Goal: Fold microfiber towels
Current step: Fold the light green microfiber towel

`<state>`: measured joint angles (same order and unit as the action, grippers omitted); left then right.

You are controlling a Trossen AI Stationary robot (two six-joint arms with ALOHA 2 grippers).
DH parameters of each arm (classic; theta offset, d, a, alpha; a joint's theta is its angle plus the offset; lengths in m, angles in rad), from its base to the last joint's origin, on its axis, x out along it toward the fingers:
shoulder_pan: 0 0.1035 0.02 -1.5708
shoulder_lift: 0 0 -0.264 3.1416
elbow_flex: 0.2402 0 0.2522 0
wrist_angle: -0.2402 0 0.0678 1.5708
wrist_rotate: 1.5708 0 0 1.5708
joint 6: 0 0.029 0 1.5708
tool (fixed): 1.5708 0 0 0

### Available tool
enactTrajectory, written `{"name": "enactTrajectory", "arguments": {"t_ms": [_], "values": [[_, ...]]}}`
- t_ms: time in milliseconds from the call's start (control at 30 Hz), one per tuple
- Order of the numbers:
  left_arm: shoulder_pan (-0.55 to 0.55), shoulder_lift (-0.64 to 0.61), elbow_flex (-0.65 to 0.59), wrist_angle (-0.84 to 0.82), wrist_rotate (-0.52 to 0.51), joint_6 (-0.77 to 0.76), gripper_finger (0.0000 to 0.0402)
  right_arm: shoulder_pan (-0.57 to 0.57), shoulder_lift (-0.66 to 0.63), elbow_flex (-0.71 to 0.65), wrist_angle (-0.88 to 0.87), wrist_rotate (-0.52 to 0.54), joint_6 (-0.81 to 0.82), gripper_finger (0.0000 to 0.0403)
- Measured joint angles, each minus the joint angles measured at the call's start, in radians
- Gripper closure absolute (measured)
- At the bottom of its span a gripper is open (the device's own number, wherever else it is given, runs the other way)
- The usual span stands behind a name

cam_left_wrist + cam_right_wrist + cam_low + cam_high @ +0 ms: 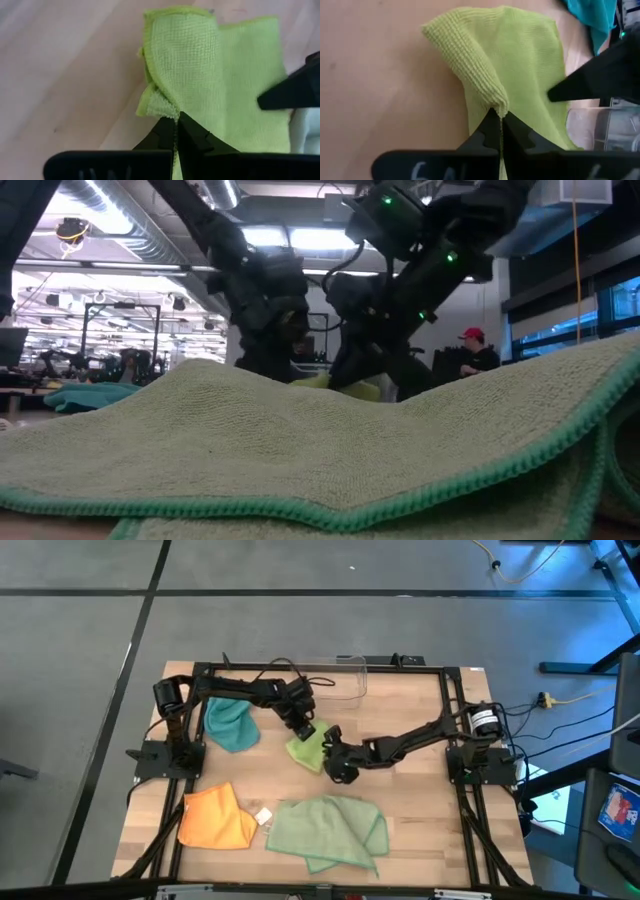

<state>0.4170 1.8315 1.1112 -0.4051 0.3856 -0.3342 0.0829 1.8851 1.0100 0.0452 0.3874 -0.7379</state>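
Both jaws pinched tight on lime green towel point(308, 748): left gripper point(303, 727), right gripper point(331, 754), mid-bench point(420, 810).

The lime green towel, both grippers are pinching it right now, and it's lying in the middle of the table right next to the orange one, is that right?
Not quite. Both the left gripper and the right gripper are shut on the lime green towel mid-table, but the high view shows its nearest neighbour is the teal towel. The orange towel lies apart at the near left corner.
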Motion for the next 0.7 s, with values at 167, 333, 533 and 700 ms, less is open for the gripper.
{"name": "enactTrajectory", "arguments": {"t_ms": [167, 333, 533, 700], "values": [[0.016, -0.004, 0.084, -0.120, -0.028, 0.061, 0.0401, -0.023, -0.001, 0.044, -0.078, -0.005, 0.000, 0.0401], [0.035, -0.007, 0.151, -0.226, -0.046, 0.109, 0.0401, -0.036, -0.002, 0.067, -0.098, -0.008, 0.000, 0.0401], [0.035, -0.007, 0.145, -0.258, -0.077, 0.135, 0.0401, -0.037, -0.003, 0.075, -0.131, -0.016, 0.006, 0.0401], [0.026, -0.007, 0.104, -0.240, -0.134, 0.134, 0.0396, -0.036, -0.003, 0.075, -0.149, -0.041, 0.053, 0.0401]]}}
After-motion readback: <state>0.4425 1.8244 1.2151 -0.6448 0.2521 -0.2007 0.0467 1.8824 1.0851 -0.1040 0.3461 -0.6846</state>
